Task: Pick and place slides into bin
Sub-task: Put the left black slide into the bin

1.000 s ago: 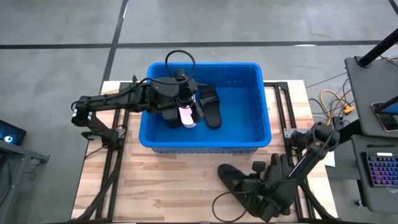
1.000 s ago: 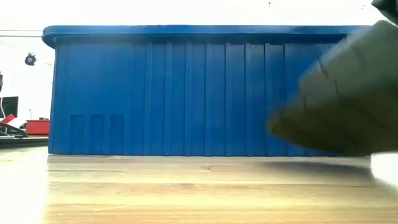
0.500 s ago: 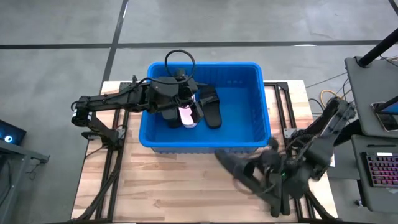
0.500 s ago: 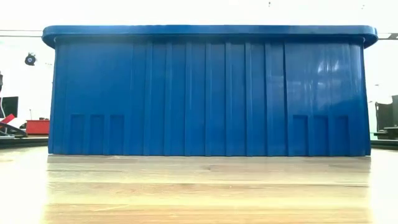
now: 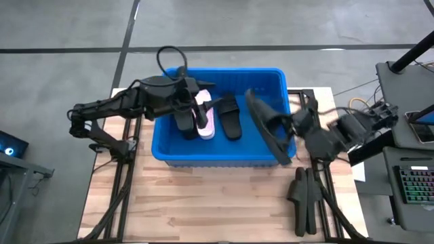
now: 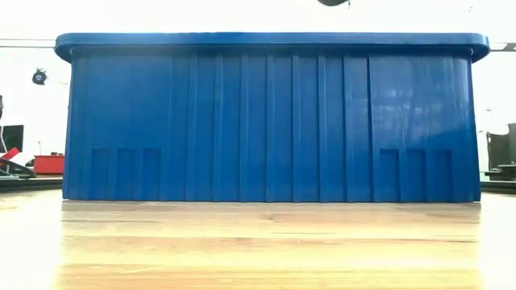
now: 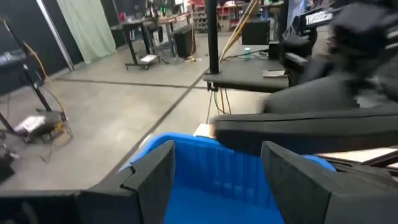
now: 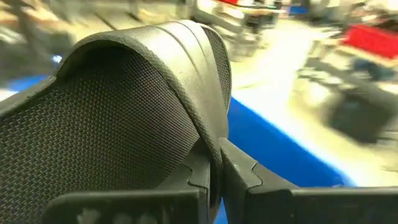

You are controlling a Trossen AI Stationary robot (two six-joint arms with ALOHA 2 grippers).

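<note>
**bench_op:** Going left to right: my left end effector [image 5: 192, 103] was over the left part of the bin [image 5: 271, 159], fingers apart, holding nothing. Half a second before, it sat lower in there beside the pink slide [image 5: 205, 118]; it had since pulled back toward the rim. Pink slide and two black slides [image 5: 230, 116] lay on the bin floor.

**slipperfan:** And the right side?

**bench_op:** Big change there. The right end effector [image 8: 216, 163] was pinched tight on the strap of a black slide [image 5: 266, 127], which a second earlier was low over the counter [image 5: 196, 203] in front of the bin. It had swung up and hung tilted over the bin's right end. I reckoned it still needed moving further in and lowering before letting go.

**slipperfan:** Anything left outside?

**bench_op:** More dark slides [image 5: 304, 196] at the right edge of the pale wood counter. The room was grey concrete, desks and a keyboard [image 5: 415, 184] to the right.
</note>
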